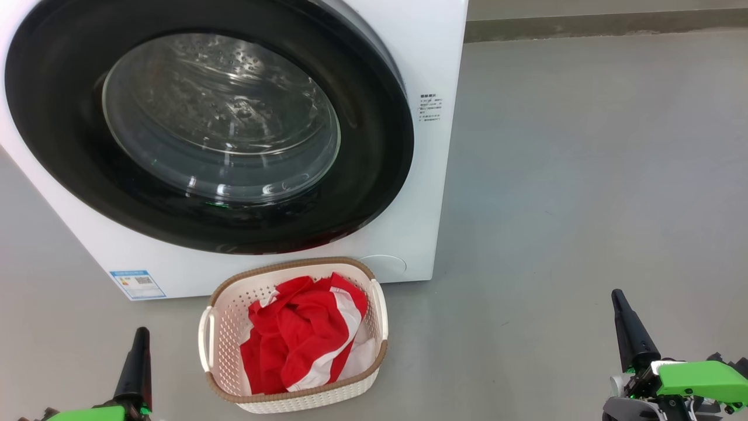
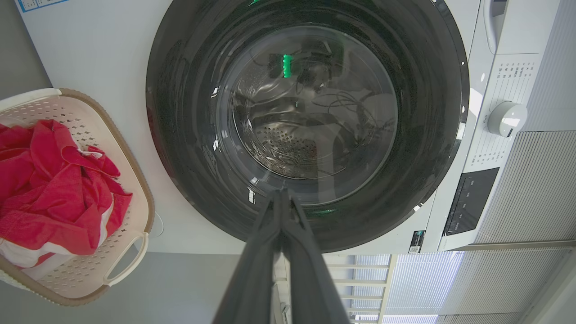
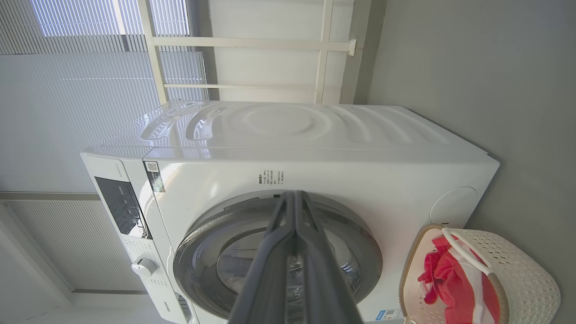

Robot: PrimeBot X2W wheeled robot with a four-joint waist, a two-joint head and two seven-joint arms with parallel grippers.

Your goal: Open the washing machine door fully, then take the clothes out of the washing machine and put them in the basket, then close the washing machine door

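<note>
**While Parked Low, Both Pinched Shut and Empty**

At the lower left of the head view, left gripper [image 1: 140,339]: long dark fingers pressed into one spike, holding nothing, pointing up over the grey floor [image 1: 555,204]. From its wrist camera, fingers [image 2: 261,270] meeting at the tips with no gap.

Up and to the right, the washing machine [image 1: 175,269], white, with a small blue label [image 1: 137,285] at the lower left corner of its front. Across most of that front, the washing machine door [image 1: 210,128]: glossy black rim, bulging clear window, steel drum [image 2: 288,144] behind the glass. Lies closed, flush against the machine.

Just in front, below the door's lower edge, the basket [image 1: 290,265]: cream, perforated, brown-rimmed, upright on the floor. Touching the machine or not: cannot tell. Inside it, the clothes [image 1: 304,333], red with white stripes, crumpled in a heap.

Right of the door, small printed text [image 1: 429,108] on the white panel.

At the lower right, well apart from the basket, right gripper [image 1: 620,307]: pincer narrow, tips together, clasping nothing, green housing [image 1: 701,377] behind it. From its wrist camera, fingers [image 3: 274,270] likewise joined.
</note>
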